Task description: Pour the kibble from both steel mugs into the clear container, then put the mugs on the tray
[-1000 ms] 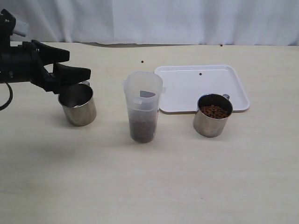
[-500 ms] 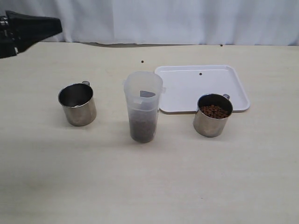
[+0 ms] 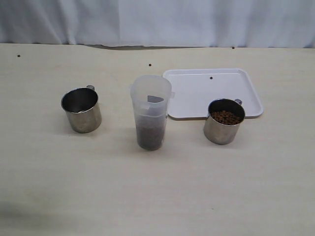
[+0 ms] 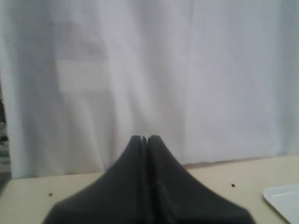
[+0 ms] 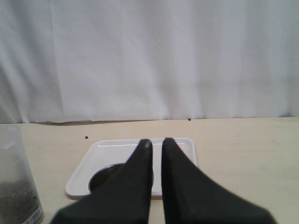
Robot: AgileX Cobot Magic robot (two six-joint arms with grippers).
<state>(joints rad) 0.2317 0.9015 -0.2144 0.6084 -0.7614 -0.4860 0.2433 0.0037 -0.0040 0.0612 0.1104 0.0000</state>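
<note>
- My left claw (image 4: 145, 138) is pressed together on nothing, facing the white curtain (image 4: 140, 70).
- My right claw (image 5: 156, 142) is likewise closed and empty (neither shows in the exterior view).
- Beyond it stands the short shiny steel mug (image 3: 224, 121) holding dark-brown kibble pellets (image 3: 226, 117), right of the tall translucent plastic container (image 3: 150, 112), at the flat white tray's (image 3: 211, 70) near edge; I judge the right arm nearer.
- The empty steel mug (image 3: 81, 109) stands left.

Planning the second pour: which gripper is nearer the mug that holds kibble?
Right. The right gripper points at the full mug, which shows just past its fingertips. The left gripper faces the curtain; its view catches only the tray corner, no mug.
</note>
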